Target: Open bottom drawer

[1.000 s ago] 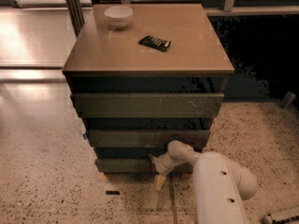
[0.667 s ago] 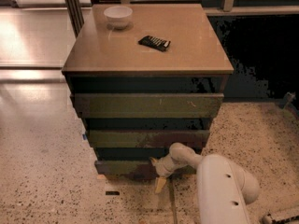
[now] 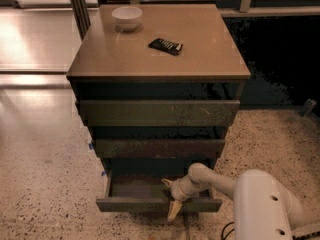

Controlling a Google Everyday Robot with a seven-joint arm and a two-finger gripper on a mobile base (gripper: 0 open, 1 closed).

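The bottom drawer (image 3: 135, 204) of the brown cabinet stands pulled out, showing its shallow dark tray (image 3: 137, 186). Its dark front is the lowest of three. My gripper (image 3: 171, 198) is at the drawer's front edge, right of its middle. One pale finger (image 3: 167, 183) reaches inside the tray and the other (image 3: 173, 210) hangs down over the front, so the fingers straddle the drawer front. My white arm (image 3: 260, 204) comes in from the lower right.
The top drawer front (image 3: 157, 112) and middle drawer front (image 3: 160, 147) stay in. A white bowl (image 3: 126, 17) and a black remote (image 3: 166, 46) lie on the cabinet top (image 3: 200, 59). Speckled floor surrounds the cabinet; a dark area lies behind it at right.
The bottom drawer has slid out toward me, exposing its tray. My gripper has moved back with its front edge.
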